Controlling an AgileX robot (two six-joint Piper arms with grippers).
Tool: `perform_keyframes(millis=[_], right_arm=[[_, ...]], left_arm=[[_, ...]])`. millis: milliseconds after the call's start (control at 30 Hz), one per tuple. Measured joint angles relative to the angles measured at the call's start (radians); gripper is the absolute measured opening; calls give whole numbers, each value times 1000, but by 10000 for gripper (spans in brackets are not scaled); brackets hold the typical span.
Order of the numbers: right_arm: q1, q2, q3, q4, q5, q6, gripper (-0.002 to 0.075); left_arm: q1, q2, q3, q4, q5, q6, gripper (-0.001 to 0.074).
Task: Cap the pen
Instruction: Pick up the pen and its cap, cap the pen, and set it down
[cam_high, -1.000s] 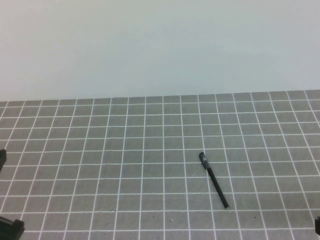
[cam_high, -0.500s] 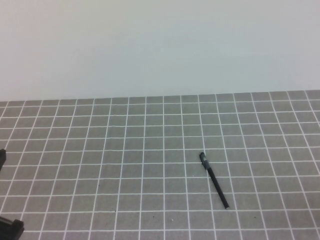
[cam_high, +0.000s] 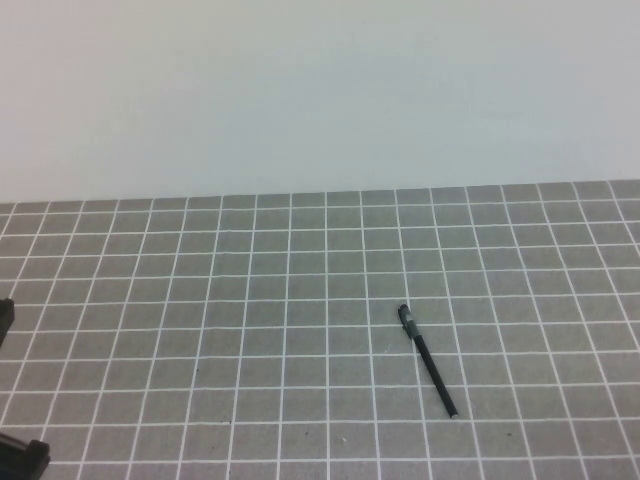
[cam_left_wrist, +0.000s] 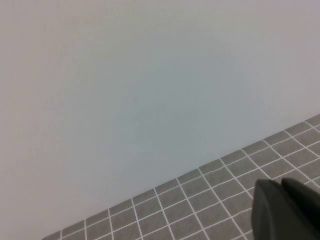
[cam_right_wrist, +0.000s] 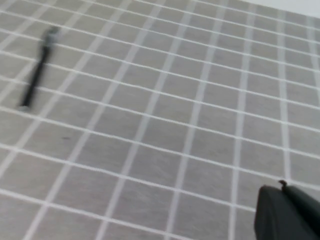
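Lying Apart from Both Tools: A Slim Black Pen (cam_high: 428, 365) on the Grey Desk (cam_high: 200, 300)

The slim black pen is seen flat on the grey desk, which is ruled with a white grid. It is placed a little to the robot's right of the middle, in the near half. It is laid at a slant: its thicker, greyish end is turned toward the pale, plain wall (cam_high: 320, 90) and slightly to the left, while its thin end is turned toward the robot. Whether a cap is seated on it cannot be told. It is touched by nothing.

The dark left tool (cam_high: 20, 458) is found at the near left edge of the desk, well apart from the pen. Only small parts of it are shown. The dark right tool (cam_right_wrist: 286, 214) is caught only by its own wrist view, held over bare grid squares, and the pen is seen there well apart from it. Whether either tool is spread or pressed together cannot be told.
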Motion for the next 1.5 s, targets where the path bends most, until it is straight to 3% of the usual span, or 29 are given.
perform_keyframes(millis=[167,333,800,1033,1500], right_arm=[[-108,-94,54,43,22,-2,0],[-150,-173,59,65,108,-2,0],[-150,-190,59,81,95,7,0],[-150,-192,59,-156,90,307,0],[-150,-190,59,-165,91,310,-1]], left_arm=[[0,0,0,0,0,0,1],[0,0,0,0,0,0,1],[0,0,0,0,0,0,1],[0,0,0,0,0,0,1],[0,0,0,0,0,0,1]])
